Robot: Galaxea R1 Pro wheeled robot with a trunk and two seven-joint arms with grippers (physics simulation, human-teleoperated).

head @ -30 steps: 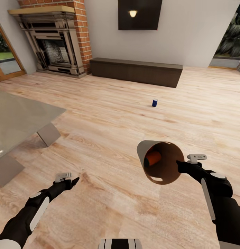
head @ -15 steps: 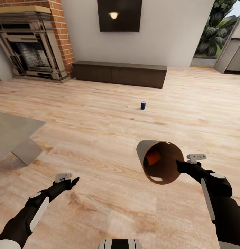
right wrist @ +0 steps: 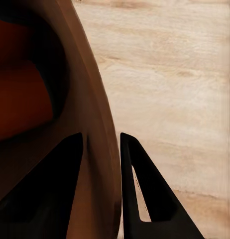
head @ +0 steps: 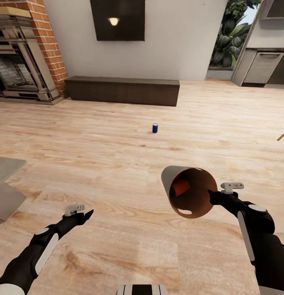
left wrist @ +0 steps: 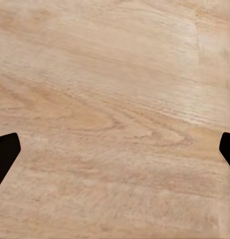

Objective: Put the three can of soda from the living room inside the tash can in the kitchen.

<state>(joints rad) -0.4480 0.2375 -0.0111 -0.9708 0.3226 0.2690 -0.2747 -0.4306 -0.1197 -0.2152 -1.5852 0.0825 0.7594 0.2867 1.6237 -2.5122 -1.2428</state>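
Carrying the tash can (head: 191, 196) pinched by its rim in our right gripper (right wrist: 102, 144), orange can (head: 181, 187) inside, we should roll toward the blue can (head: 155, 128) at 12 o'clock, bin steady, left gripper (head: 78, 212) spread empty.

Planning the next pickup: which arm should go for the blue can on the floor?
Left. The left claw is open and empty, while the right claw is clamped on the rim of the trash can. The blue soda can stands far ahead of both.
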